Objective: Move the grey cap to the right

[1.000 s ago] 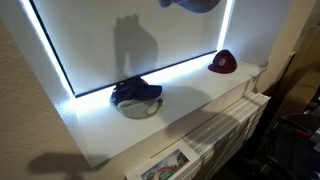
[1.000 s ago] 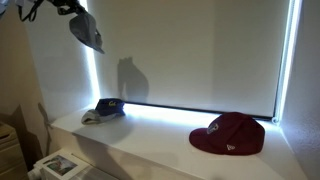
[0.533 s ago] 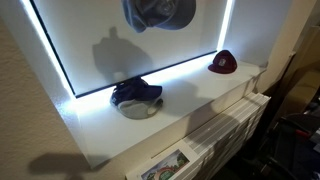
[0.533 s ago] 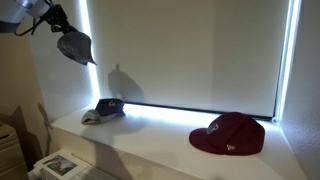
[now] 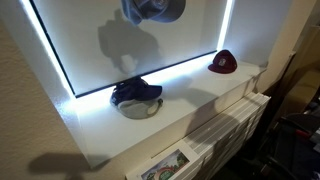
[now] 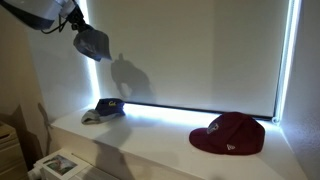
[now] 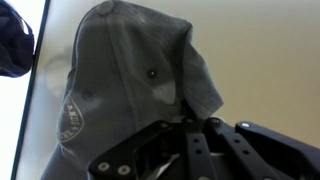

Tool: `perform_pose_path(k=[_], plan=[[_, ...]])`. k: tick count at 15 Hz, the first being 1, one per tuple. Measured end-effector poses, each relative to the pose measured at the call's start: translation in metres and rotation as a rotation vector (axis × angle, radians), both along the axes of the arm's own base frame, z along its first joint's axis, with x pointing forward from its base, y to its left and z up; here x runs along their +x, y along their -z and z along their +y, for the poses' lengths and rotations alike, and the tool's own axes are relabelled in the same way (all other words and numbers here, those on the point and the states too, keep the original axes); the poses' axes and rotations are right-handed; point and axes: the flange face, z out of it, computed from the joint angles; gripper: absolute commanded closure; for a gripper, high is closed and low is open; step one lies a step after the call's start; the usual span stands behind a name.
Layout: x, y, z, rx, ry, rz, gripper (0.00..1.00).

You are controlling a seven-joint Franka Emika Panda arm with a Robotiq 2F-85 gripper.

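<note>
The grey cap (image 6: 92, 44) hangs in the air from my gripper (image 6: 74, 28), high above the white ledge at its left part. It also shows at the top of an exterior view (image 5: 152, 9), in front of the blind. In the wrist view the cap (image 7: 125, 80) fills the frame, its edge pinched between my shut fingers (image 7: 190, 125). The dark navy cap on a pale one (image 5: 136, 96) sits on the ledge below; it also shows in an exterior view (image 6: 105, 110). The maroon cap (image 6: 230, 133) lies far right.
A white ledge (image 6: 150, 140) runs under a drawn window blind (image 6: 190, 50) with bright light along its edges. A radiator (image 5: 225, 125) sits under the ledge. Papers (image 5: 165, 165) lie at the near end. The maroon cap also shows in an exterior view (image 5: 223, 62).
The gripper carried the grey cap down first, then sideways toward the maroon cap's side and slightly up. The caps on the ledge have not moved.
</note>
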Motion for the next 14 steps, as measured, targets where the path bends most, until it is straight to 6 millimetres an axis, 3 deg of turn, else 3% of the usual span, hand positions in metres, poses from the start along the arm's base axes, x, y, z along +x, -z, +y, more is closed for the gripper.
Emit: perform_pose_path(k=[4, 10, 12, 14], plan=[[0.007, -0.013, -0.063, 0.067, 0.159, -0.023, 0.99], [-0.001, -0.024, -0.158, 0.205, 0.415, -0.056, 0.96], [-0.007, -0.033, -0.18, 0.25, 0.479, -0.084, 0.96], [-0.009, -0.038, -0.184, 0.256, 0.494, -0.095, 0.96]])
